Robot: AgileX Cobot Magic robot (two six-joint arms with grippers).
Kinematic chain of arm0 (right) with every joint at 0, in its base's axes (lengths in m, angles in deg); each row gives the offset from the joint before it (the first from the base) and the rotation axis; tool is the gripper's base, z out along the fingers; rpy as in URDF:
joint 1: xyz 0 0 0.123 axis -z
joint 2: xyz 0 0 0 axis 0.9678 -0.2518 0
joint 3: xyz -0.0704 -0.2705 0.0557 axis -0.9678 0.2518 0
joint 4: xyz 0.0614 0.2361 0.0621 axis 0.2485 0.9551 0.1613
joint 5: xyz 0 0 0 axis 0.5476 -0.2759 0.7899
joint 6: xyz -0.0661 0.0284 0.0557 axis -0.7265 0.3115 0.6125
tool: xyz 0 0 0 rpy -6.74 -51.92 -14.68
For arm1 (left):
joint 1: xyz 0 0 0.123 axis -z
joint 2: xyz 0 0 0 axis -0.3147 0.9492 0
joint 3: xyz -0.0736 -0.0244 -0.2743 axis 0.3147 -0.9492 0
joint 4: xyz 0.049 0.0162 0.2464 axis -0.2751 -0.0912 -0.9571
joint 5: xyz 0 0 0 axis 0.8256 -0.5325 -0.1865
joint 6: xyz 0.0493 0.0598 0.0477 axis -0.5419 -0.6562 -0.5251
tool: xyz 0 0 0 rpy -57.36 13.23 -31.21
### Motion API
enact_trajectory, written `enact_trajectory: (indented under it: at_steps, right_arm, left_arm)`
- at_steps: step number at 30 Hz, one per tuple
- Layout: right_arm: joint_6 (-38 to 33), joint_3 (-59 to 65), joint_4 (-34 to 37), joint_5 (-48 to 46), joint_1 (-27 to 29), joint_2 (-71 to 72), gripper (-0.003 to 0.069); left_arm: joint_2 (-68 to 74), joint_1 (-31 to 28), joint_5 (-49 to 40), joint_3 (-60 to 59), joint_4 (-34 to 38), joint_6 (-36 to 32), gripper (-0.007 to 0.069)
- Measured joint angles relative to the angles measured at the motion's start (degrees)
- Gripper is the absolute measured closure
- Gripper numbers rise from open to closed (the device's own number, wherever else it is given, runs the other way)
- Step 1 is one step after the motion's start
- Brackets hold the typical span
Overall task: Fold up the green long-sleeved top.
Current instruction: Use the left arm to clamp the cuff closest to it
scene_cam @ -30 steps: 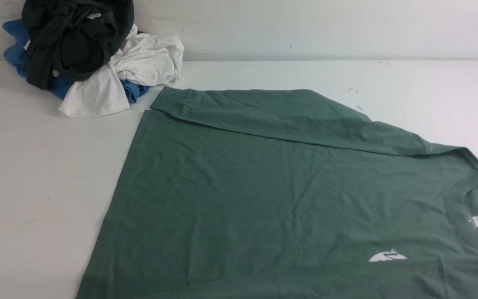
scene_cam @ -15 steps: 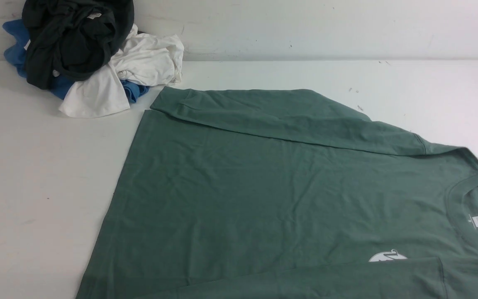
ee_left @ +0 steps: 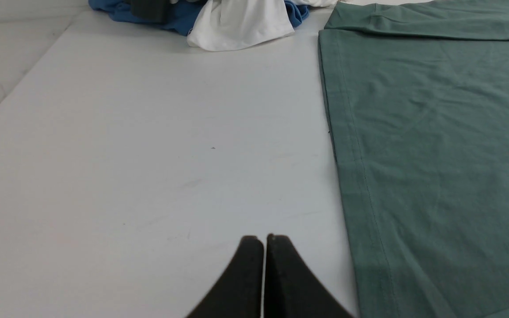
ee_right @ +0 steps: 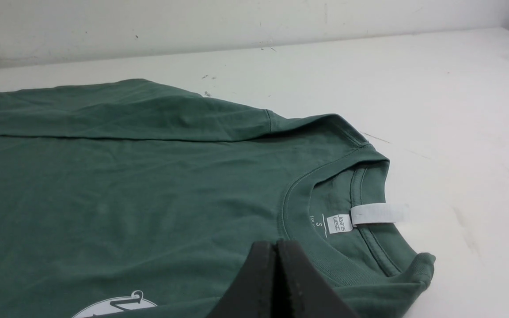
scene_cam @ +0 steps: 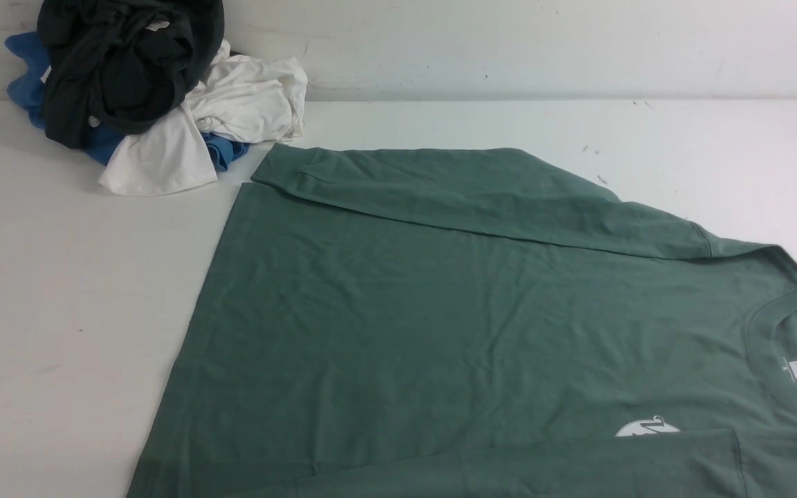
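Observation:
The green long-sleeved top (scene_cam: 454, 325) lies spread flat on the white table, neck to the right and hem to the left. Its far sleeve (scene_cam: 454, 187) is folded across the body, and the near sleeve (scene_cam: 578, 463) also lies over the front, covering part of the white chest logo (scene_cam: 647, 429). The white neck label (ee_right: 378, 214) shows inside the collar. My left gripper (ee_left: 264, 240) hovers shut over bare table beside the top's hem (ee_left: 347, 168), holding nothing. My right gripper (ee_right: 275, 245) is shut above the top (ee_right: 126, 190), just short of the collar, gripping nothing.
A heap of other clothes sits at the table's far left corner: a black garment (scene_cam: 122, 69) on top, white cloth (scene_cam: 232, 111) and blue cloth (scene_cam: 25, 76) beneath. The wall (scene_cam: 509, 41) runs along the table's far edge.

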Motion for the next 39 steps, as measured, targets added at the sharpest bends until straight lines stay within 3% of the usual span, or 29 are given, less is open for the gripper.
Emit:
enact_trajectory:
  at_steps: [22,26,28,29,32,36,39]
  right_arm:
    - [0.0,0.0,1.9,-0.1,0.0,0.0,0.0675]
    - [0.0,0.0,3.1,-0.1,0.0,0.0,0.0675]
    - [1.7,0.0,8.0,0.0,0.0,0.0,0.0675]
    - [1.9,0.0,8.5,0.0,0.0,0.0,0.0675]
    - [8.5,0.1,23.1,0.2,0.0,0.0,0.0675]
    - [15.2,0.2,40.6,0.4,0.0,0.0,0.0675]
    - [15.9,0.2,46.9,0.8,0.0,0.0,0.0675]
  left_arm:
    - [0.0,0.0,0.6,0.0,-0.5,0.0,0.0631]
    - [0.0,0.0,3.2,-0.1,5.2,4.0,0.0631]
    - [0.0,0.0,5.8,-0.1,17.8,12.8,0.0631]
    - [0.0,0.0,5.8,-0.1,18.7,13.5,0.0631]
    - [0.0,0.0,6.9,-0.1,33.7,20.9,0.0631]
    - [0.0,0.0,7.4,-0.1,41.2,22.4,0.0631]
    - [0.0,0.0,7.5,-0.1,43.0,22.6,0.0631]
